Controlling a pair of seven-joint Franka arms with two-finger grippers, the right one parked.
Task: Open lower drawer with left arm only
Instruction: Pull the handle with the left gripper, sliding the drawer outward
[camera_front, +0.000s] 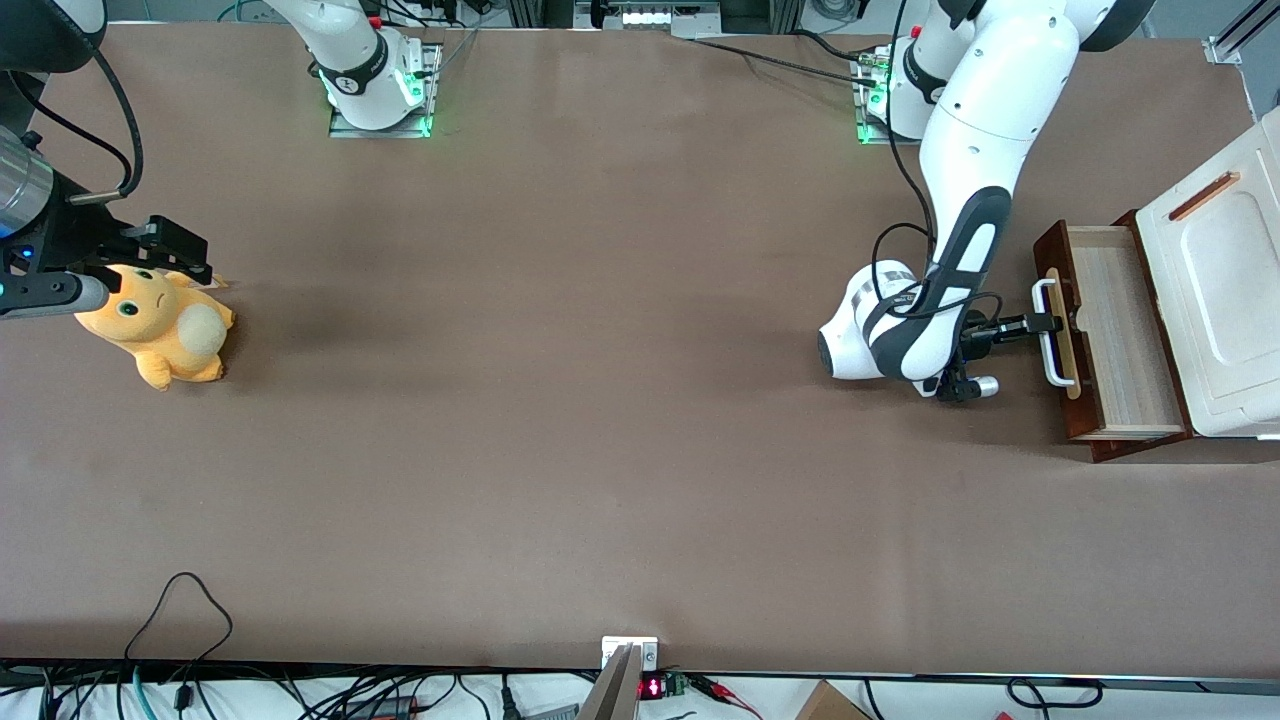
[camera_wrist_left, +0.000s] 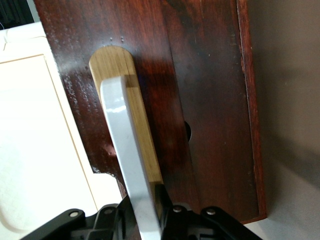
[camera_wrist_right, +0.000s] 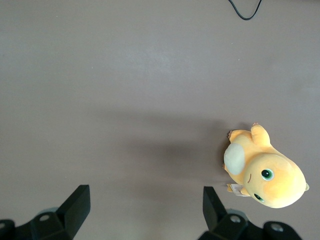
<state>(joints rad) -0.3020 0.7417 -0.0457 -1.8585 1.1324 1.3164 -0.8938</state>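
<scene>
At the parked arm's end of the desk (camera_front: 600, 420) I see a yellow plush toy (camera_front: 160, 325) lying on the brown surface. The long middle stretch of brown carries only a black cable (camera_front: 180, 600) looping over the edge nearest the front camera.

Toward the working arm's end, my left arm (camera_front: 975, 200) reaches down from its base and bends low over the desk. Its pincer (camera_front: 1040, 323) points at the cabinet and is clamped on the white bar handle (camera_front: 1050, 335); in the wrist view the handle (camera_wrist_left: 130, 165) runs straight down between the black fingers (camera_wrist_left: 172, 212), standing off its pale wood strip (camera_wrist_left: 132, 110).

The lower drawer (camera_front: 1125, 335) is pulled well out from under the white cabinet (camera_front: 1225, 280), its pale wood inside open to view. Its dark red-brown front (camera_wrist_left: 200, 100) faces the arm. The cabinet top carries an orange-brown slot (camera_front: 1204, 196).
</scene>
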